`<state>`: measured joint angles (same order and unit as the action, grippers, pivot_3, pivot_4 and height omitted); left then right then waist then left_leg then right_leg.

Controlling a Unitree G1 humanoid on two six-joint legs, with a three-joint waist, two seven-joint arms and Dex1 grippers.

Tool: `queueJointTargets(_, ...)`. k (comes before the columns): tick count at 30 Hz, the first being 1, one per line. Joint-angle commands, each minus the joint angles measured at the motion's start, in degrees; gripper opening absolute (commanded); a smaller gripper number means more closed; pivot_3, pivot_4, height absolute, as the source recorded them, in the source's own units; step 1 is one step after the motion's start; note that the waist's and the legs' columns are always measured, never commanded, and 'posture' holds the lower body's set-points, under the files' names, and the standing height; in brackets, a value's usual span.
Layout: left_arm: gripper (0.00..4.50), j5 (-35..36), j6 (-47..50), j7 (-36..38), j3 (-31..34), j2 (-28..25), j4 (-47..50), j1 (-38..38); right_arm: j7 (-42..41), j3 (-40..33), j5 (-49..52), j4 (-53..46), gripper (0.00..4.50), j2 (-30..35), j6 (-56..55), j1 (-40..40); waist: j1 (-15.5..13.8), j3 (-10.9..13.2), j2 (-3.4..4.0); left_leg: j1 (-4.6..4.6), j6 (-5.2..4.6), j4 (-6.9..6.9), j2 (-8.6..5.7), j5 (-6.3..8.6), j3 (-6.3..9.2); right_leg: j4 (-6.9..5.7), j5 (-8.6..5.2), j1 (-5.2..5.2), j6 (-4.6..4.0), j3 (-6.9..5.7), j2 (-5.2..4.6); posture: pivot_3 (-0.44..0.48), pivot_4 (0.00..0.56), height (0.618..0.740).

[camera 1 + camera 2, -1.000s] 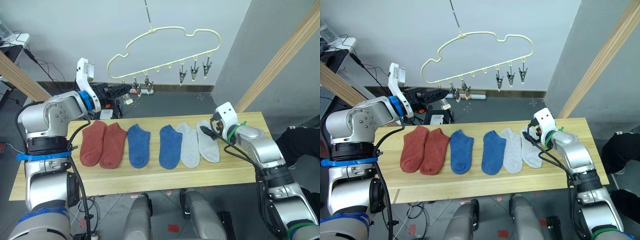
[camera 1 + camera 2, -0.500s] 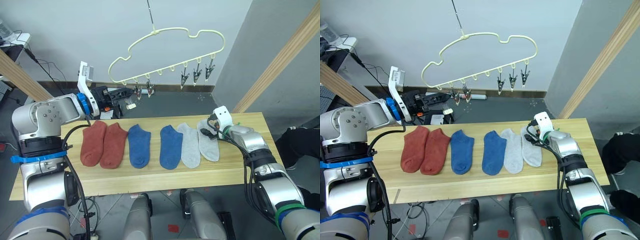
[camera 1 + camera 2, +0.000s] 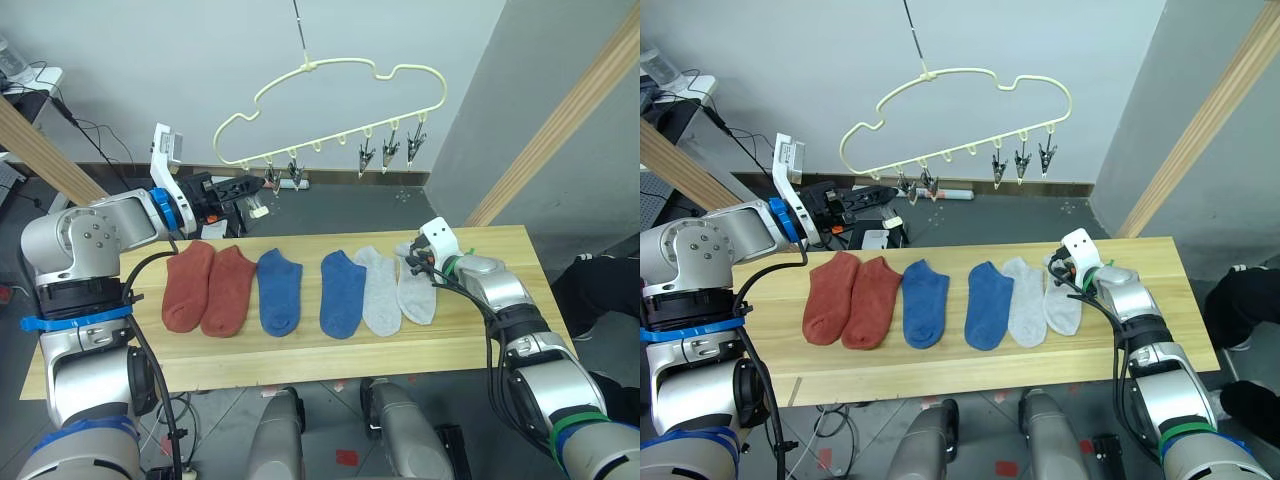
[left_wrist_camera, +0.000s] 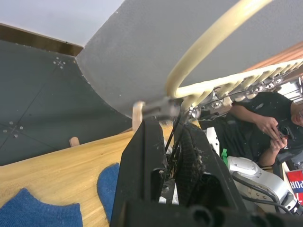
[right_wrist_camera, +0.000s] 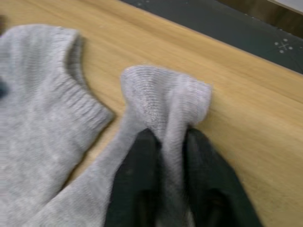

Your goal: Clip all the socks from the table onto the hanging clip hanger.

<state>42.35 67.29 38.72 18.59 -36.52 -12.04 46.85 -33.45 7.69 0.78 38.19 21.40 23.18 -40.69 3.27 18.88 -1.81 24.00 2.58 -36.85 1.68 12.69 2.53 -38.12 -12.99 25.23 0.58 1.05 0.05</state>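
A: From the head view, where does the job stand?

B: All six socks lie on the tabletop [image 3: 300, 350]: two rust-red socks [image 3: 205, 288], two blue socks [image 3: 308, 292], two light grey socks [image 3: 396, 290]. None hangs from the clip hanger [image 3: 335, 110] yet, so I judge this the first pickup. The right pincer [image 3: 412, 262] sits at the cuff of the outermost grey sock [image 3: 416, 292]; the other five stretch away from it toward the left arm.

A: And the left pincer?

B: The left pincer [image 3: 243, 186] is raised well above the socks, its tips right at the leftmost clips [image 3: 280, 181] of the hanger.

A: What does the left wrist view add?

B: The fingers [image 4: 142, 165] stand narrow, with something thin and metallic running between them just under the hanger's wire [image 4: 208, 52]. I cannot tell whether they grip a clip.

A: The right wrist view?

B: The two black fingers [image 5: 135, 184] are pinched onto a raised fold of the grey sock's cuff [image 5: 165, 101]; its twin [image 5: 42, 104] lies flat just beside them.

A: So what does the next move call for?

B: Probably lifting that cuff off the tabletop without the fold slipping, then carrying it up to a clip that the left pincer must hold open.
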Motion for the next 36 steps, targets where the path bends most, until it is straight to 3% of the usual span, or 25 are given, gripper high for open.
queueJointTargets(1, 0.22, 1.8, 3.2, -2.5, 2.9, 0.4, -0.8, 0.5, -7.1, 2.4, -0.7, -11.9, 0.02, 4.6, -1.6, 4.7, -0.1, 0.0, 0.01, 0.02, 0.00, 0.02, -0.02, 0.00, -0.01, 0.01, 0.00, 0.02, 0.00, 0.00, -0.01, -0.021, 0.344, 0.740)
queueJointTargets(6, 0.22, 4.1, 8.7, -4.5, 4.8, 1.2, -2.9, 2.7, -17.3, 3.0, 6.1, -34.5, 0.02, 8.5, 4.7, 7.8, 0.3, 0.1, 0.05, 0.13, 0.02, 0.00, -0.03, 0.02, -0.04, 0.03, 0.03, 0.10, 0.08, 0.03, -0.03, -0.018, 0.347, 0.740)
queueJointTargets(9, 0.22, 6.8, 13.7, -5.5, 7.6, 2.2, -5.0, 4.9, -18.7, 2.6, 13.7, -45.3, 0.02, 5.9, 17.2, 5.6, 0.5, 0.1, 0.04, 0.05, 0.02, 0.00, 0.04, 0.01, 0.00, -0.02, 0.04, 0.09, 0.08, 0.00, 0.04, -0.025, 0.348, 0.740)
queueJointTargets(11, 0.22, 7.9, 17.5, -6.5, 9.4, 2.7, -7.0, 6.1, -15.3, 2.1, 17.5, -47.9, 0.02, 0.3, 24.9, 2.9, 0.5, 0.1, 0.04, 0.05, 0.03, -0.01, 0.11, 0.01, 0.12, -0.06, 0.04, 0.09, 0.08, -0.07, 0.12, -0.038, 0.345, 0.740)
queueJointTargets(14, 0.22, 7.6, 21.8, -9.1, 12.2, 3.2, -10.5, 7.9, -12.8, 4.5, 18.9, -47.3, 0.02, -6.5, 28.0, -0.2, 0.4, 0.1, 0.06, 0.05, 0.07, 0.00, 0.14, -0.02, 0.25, -0.16, 0.04, 0.13, 0.07, -0.14, 0.17, -0.039, 0.345, 0.740)
queueJointTargets(19, 0.22, 7.2, 23.5, -10.9, 14.1, 4.6, -11.0, 9.1, -11.1, 7.2, 17.5, -43.0, 0.02, -10.0, 26.1, -4.3, -0.2, 0.1, 0.06, 0.12, 0.12, -0.03, -0.05, -0.04, 0.22, -0.29, 0.03, 0.18, 0.07, -0.17, -0.12, -0.036, 0.340, 0.740)
queueJointTargets(27, 0.22, 7.5, 22.5, -10.1, 13.3, 5.3, -7.8, 7.1, -10.9, 8.4, 15.3, -35.9, 0.02, -11.6, 20.4, -8.6, -0.2, 0.1, 0.05, 0.17, 0.27, -0.01, -0.10, -0.08, 0.19, -0.31, 0.00, 0.22, 0.13, -0.16, -0.37, -0.031, 0.338, 0.740)
queueJointTargets(36, 0.22, 7.5, 22.4, -9.7, 13.2, 4.8, -6.9, 6.6, -10.5, 8.1, 15.9, -35.2, 0.02, -13.1, 20.0, -10.1, 0.0, 0.1, 0.05, 0.16, 0.43, 0.00, -0.03, -0.11, 0.20, -0.49, 0.00, 0.36, 0.13, -0.16, -0.26, -0.021, 0.339, 0.740)
